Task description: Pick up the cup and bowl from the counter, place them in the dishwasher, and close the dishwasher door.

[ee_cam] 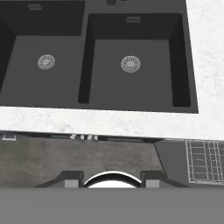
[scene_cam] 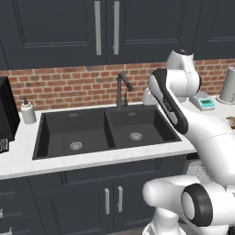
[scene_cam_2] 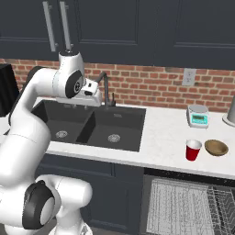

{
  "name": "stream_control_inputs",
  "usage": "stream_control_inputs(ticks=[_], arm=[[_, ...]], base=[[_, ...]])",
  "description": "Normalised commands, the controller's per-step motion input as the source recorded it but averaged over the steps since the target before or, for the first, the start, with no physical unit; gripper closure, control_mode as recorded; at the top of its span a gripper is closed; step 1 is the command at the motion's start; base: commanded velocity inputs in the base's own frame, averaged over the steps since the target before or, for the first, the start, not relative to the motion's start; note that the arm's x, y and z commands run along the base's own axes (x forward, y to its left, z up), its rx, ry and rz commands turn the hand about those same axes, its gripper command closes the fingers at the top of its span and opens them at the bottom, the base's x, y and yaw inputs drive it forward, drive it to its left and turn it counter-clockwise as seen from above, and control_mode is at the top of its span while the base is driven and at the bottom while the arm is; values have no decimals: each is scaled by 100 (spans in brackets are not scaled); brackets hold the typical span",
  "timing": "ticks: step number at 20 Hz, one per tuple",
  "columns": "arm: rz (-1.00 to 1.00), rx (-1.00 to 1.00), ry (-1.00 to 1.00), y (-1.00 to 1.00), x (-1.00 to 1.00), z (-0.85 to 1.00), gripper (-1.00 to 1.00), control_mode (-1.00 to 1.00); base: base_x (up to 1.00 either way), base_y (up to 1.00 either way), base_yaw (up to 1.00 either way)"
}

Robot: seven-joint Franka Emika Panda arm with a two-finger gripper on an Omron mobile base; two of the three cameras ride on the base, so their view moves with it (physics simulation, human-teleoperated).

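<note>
cup point(scene_cam_2: 193, 150) beside bowl point(scene_cam_2: 216, 147) (apart), dishwasher point(scene_cam_2: 188, 206) open

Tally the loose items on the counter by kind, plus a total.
Red cup: 1
Tan-brown bowl: 1
White-teal kitchen scale: 1
Soap dispenser: 1
Tall grey cylinder: 1
Total: 5

The cup and bowl stand side by side on the counter, right of the sink.

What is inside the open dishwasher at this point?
The dishwasher under the counter shows a pale wire rack, with no dishes visible on it. The cup and bowl sit on the counter. The rack's lower and right parts are cut off.
</note>
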Motion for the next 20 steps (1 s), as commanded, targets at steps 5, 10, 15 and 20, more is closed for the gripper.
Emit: stream_control_inputs(ticks=[5, 10, 15, 20], arm=[[0, 0, 0, 0, 0, 0, -100, 100], [0, 0, 0, 0, 0, 0, -100, 100], [0, 0, 0, 0, 0, 0, -100, 100], [0, 0, 0, 0, 0, 0, -100, 100]], base=[[0, 0, 0], [-8, 0, -10], [-5, 0, -45], [0, 8, -65]])
